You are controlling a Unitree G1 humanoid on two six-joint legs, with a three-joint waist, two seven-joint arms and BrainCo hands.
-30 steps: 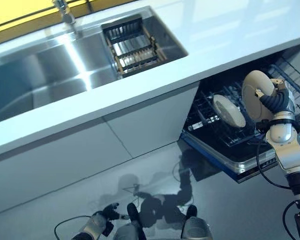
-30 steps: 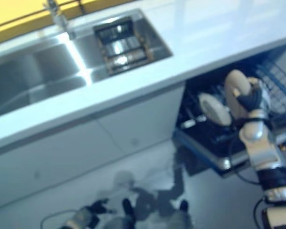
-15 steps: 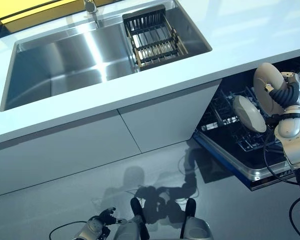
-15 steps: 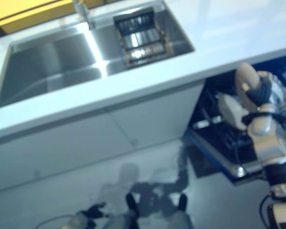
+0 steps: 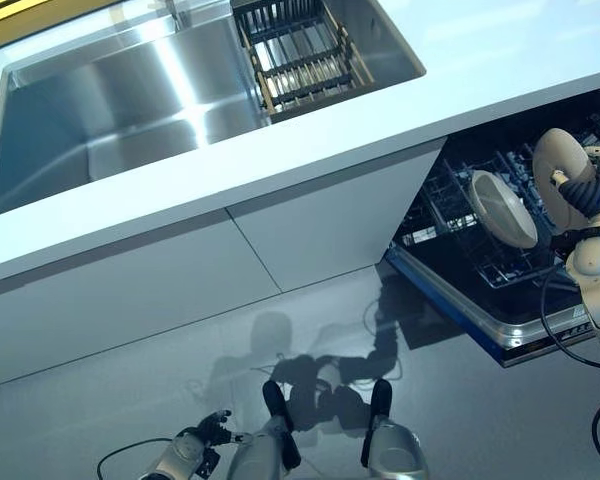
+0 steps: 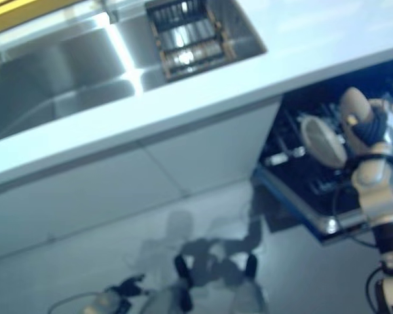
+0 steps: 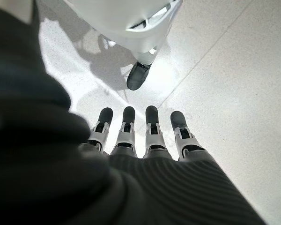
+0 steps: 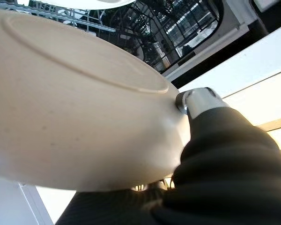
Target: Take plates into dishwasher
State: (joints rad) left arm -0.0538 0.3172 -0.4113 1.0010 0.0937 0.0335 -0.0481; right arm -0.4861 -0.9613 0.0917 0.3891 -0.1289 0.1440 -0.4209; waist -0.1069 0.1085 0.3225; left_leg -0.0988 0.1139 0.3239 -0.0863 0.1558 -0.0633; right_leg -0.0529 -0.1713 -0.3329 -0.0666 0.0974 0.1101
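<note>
My right hand [image 5: 592, 192] is shut on a cream plate [image 5: 561, 176] and holds it on edge above the pulled-out dishwasher rack [image 5: 480, 270] at the right. The plate's underside fills the right wrist view [image 8: 70, 103], with the thumb [image 8: 201, 101] pressed on it. Another plate [image 5: 502, 208] stands upright in the rack just left of the held one. My left hand [image 5: 185, 455] hangs low over the floor, fingers [image 7: 152, 133] straight and empty.
A white counter [image 5: 460, 70] runs above the dishwasher. It holds a steel sink [image 5: 110, 110] with a dark drying rack [image 5: 295, 55] inside. White cabinet fronts [image 5: 180, 280] stand left of the dishwasher. Grey floor [image 5: 460, 420] lies below.
The view has shifted. My right hand with the plate has moved a little right and lower over the rack, further from the standing plate. The left hand stays idle.
</note>
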